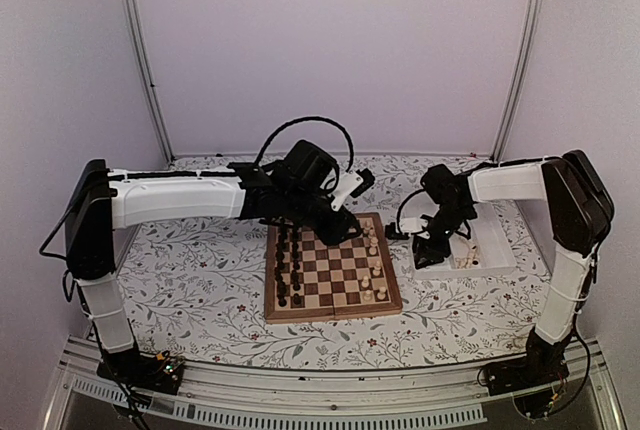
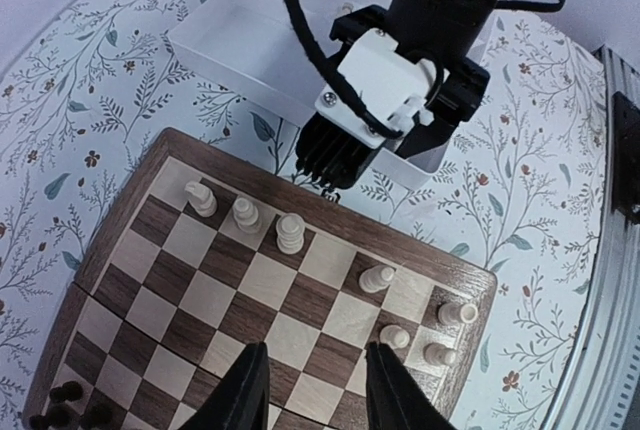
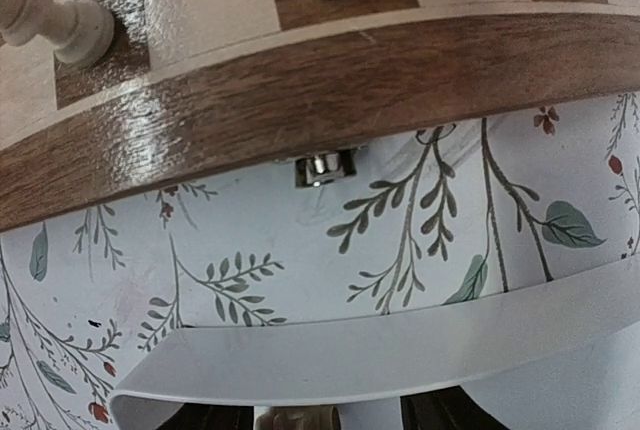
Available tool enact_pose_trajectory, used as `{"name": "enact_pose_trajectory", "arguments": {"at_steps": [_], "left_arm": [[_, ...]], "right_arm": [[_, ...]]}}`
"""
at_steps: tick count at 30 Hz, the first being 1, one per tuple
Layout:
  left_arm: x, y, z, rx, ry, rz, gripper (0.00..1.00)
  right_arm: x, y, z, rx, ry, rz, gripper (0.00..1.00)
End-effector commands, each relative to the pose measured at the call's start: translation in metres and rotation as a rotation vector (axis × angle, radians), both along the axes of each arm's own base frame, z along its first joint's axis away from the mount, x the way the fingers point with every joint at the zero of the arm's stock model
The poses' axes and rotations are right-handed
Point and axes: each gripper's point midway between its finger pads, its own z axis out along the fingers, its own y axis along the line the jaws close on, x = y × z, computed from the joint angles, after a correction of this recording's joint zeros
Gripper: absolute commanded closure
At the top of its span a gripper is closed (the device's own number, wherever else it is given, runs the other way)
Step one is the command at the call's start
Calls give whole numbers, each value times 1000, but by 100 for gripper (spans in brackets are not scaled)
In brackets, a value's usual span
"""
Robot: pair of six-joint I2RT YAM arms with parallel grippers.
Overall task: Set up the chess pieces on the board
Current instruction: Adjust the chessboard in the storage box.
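The board lies mid-table, with dark pieces along its left side and several pale chess pieces on its right side. My left gripper hovers over the board's far edge. In the left wrist view it is open, with only bare squares between the fingers, and cream pieces stand beyond. My right gripper reaches down into the white tray. In the right wrist view its jaws straddle a cream piece, with a gap on one side. The tray wall hides the fingertips.
The board's rim and metal clasp face the tray across a strip of floral tablecloth. The right arm's wrist stands over the tray, just past the board. Dark pieces sit at the opposite end.
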Motion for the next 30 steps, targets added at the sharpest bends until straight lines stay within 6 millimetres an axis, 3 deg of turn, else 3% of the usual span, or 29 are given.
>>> {"name": "enact_pose_trajectory", "arguments": {"at_steps": [1, 6, 15, 23, 30], "left_arm": [[4, 1, 14, -47, -12, 5, 64], [3, 0, 12, -53, -1, 3, 64], [1, 0, 9, -50, 9, 1, 64], [1, 1, 7, -43, 7, -5, 64], [-1, 3, 4, -41, 15, -8, 64]], "right_arm": [[25, 0, 1, 11, -43, -105, 52], [33, -10, 2, 18, -28, -177, 58], [28, -24, 19, 52, 12, -226, 51], [7, -37, 34, -10, 25, -117, 47], [3, -59, 25, -147, 24, -35, 46]]}}
